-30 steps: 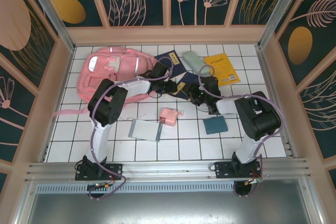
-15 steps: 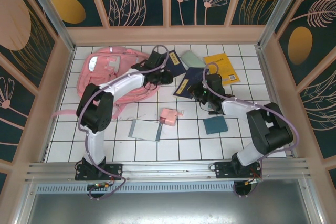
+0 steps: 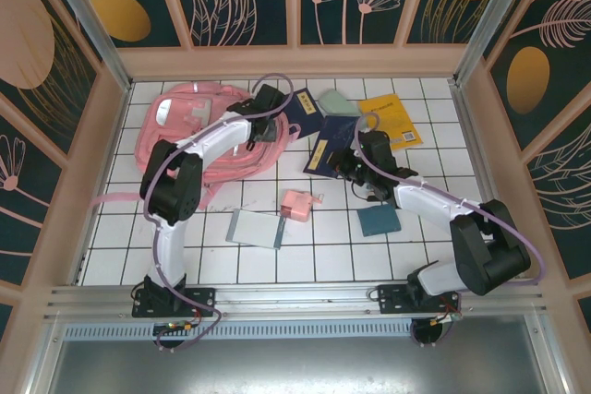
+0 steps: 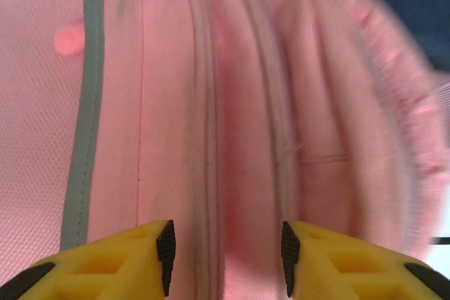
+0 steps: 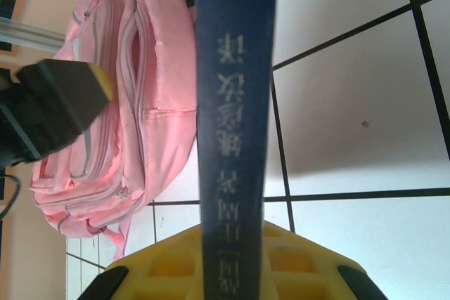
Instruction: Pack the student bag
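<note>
Pink student bag (image 3: 189, 136) now under outstretched left gripper (image 4: 226, 249), jaws parted, empty; right gripper (image 5: 234, 261) has clamped blue book (image 5: 235, 89).

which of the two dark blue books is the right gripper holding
The dark blue book nearer the table's middle, clamped in the right gripper; the other dark blue book lies flat beside the student bag.

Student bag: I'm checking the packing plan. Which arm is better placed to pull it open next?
Probably left: the left gripper hangs open right over zip seams on the student bag, while the right gripper is shut on a dark blue book.
</note>
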